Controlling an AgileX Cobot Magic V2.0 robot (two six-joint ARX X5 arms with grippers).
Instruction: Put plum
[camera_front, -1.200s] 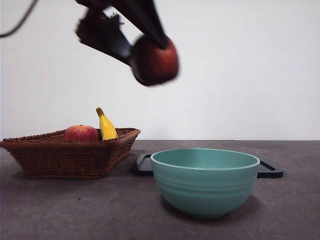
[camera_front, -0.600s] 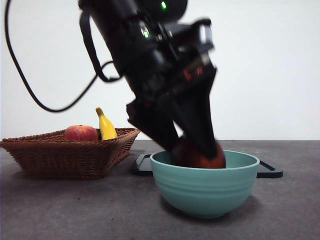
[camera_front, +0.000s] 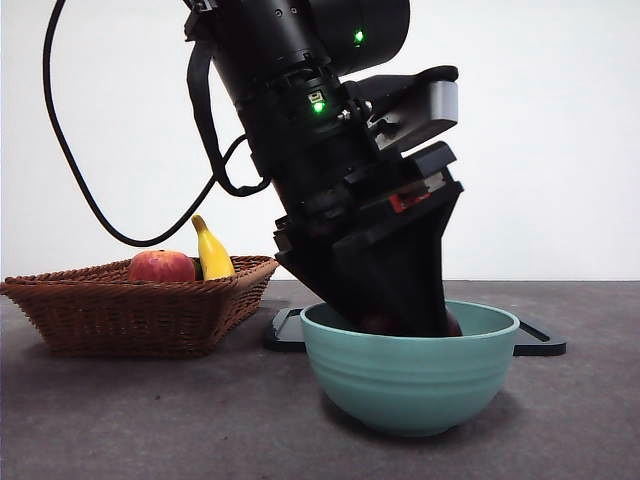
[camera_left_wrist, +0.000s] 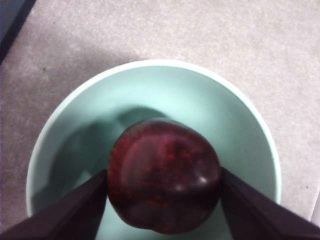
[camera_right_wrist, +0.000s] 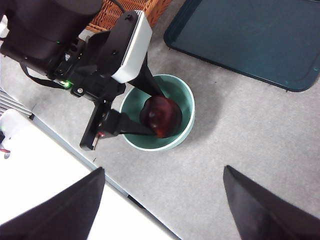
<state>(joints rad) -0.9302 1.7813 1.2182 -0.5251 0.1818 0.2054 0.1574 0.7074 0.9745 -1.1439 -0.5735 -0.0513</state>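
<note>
The plum (camera_left_wrist: 164, 182) is dark maroon and round, and it sits low inside the teal bowl (camera_left_wrist: 150, 67). My left gripper (camera_left_wrist: 164, 175) is opening around it, with one black jaw at each side. In the front view the left arm fills the middle and its gripper (camera_front: 400, 300) reaches down into the bowl (camera_front: 410, 380), hiding nearly all of the fruit. From high above, the right wrist view shows the plum (camera_right_wrist: 161, 116) in the bowl (camera_right_wrist: 186, 100) between the left jaws. My right gripper (camera_right_wrist: 162, 169) hangs open with nothing in it.
A wicker basket (camera_front: 140, 305) at the left holds a red-orange fruit (camera_front: 161, 266) and a yellow banana (camera_front: 212, 252). A dark flat tray (camera_front: 540, 342) lies behind the bowl, also visible as the tray (camera_right_wrist: 250, 35) from above. A black cable loops at the upper left.
The left arm came down from high at the upper left with the plum in its jaws. The plum now sits deep in the bowl.
</note>
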